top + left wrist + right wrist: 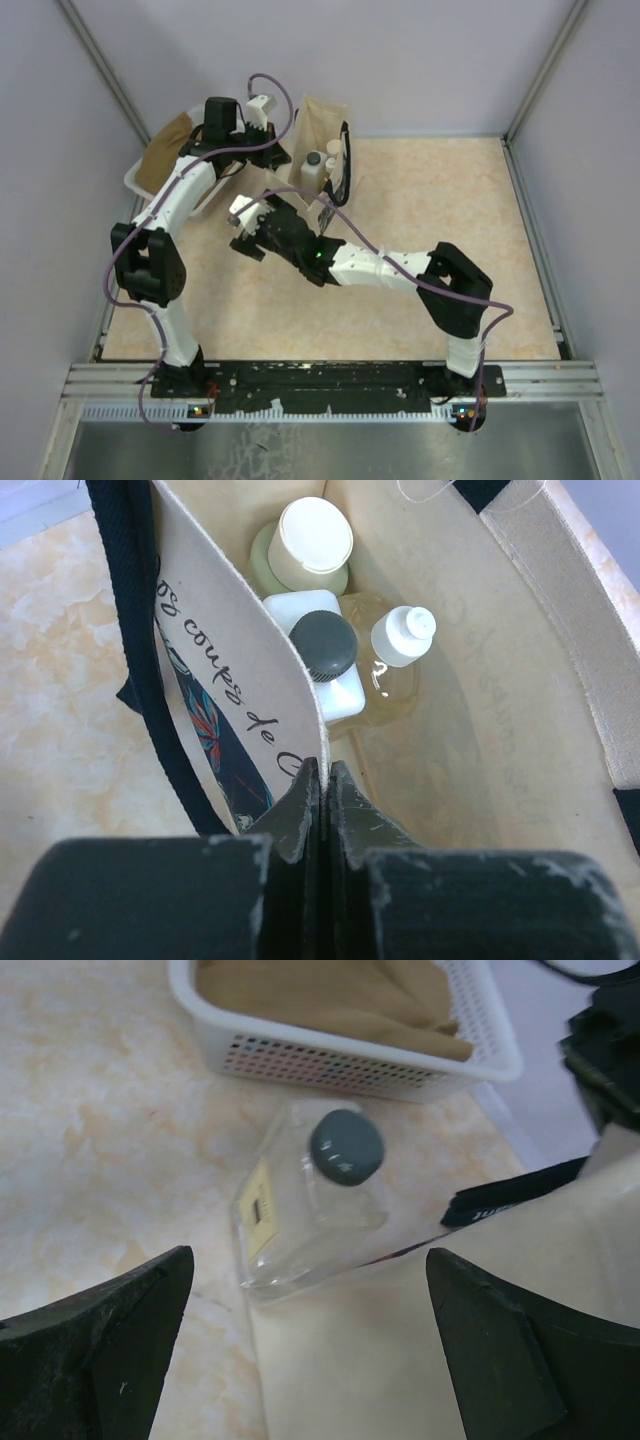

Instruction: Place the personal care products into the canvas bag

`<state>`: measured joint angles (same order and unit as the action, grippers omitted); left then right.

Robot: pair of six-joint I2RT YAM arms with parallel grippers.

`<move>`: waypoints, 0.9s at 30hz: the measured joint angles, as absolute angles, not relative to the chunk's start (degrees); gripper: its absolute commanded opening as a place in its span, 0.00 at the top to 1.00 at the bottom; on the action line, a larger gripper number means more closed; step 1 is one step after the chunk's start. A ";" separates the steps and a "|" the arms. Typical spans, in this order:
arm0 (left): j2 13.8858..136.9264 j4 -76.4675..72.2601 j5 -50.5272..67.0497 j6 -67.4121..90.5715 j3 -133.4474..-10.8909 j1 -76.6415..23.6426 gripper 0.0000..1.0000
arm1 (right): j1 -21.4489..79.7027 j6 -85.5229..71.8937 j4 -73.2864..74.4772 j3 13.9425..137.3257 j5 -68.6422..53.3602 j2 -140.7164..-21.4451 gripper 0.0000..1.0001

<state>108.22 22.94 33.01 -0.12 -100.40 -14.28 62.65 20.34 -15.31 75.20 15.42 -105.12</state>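
Note:
The canvas bag stands upright at the back of the table. My left gripper is shut on the bag's near rim, and it also shows in the top view. Inside the bag stand the olive-green bottle with cream cap, the square whitish bottle with black cap and the amber bottle with white cap. My right gripper is open and empty, and it also shows in the top view. Just beyond its fingertips the slim clear bottle with dark cap rests against the bag's outer cloth. The silvery bottle is out of view.
A white plastic tub with brown cloth stands just behind the clear bottle, at the table's back left. The bag's black handle lies to the right of the bottle. Grey walls close in the table on three sides.

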 measured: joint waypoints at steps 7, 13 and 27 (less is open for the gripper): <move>108.22 22.87 33.17 -0.71 -100.40 -13.91 1.00 | 58.54 21.45 -15.75 80.55 11.09 -107.74 0.01; 108.22 22.76 33.12 -1.34 -100.40 -13.19 1.00 | 58.08 21.39 -14.96 84.86 5.69 -111.94 0.01; 108.22 22.79 33.54 -1.61 -100.38 -12.16 1.00 | 56.95 20.82 -13.26 93.03 1.72 -118.67 0.01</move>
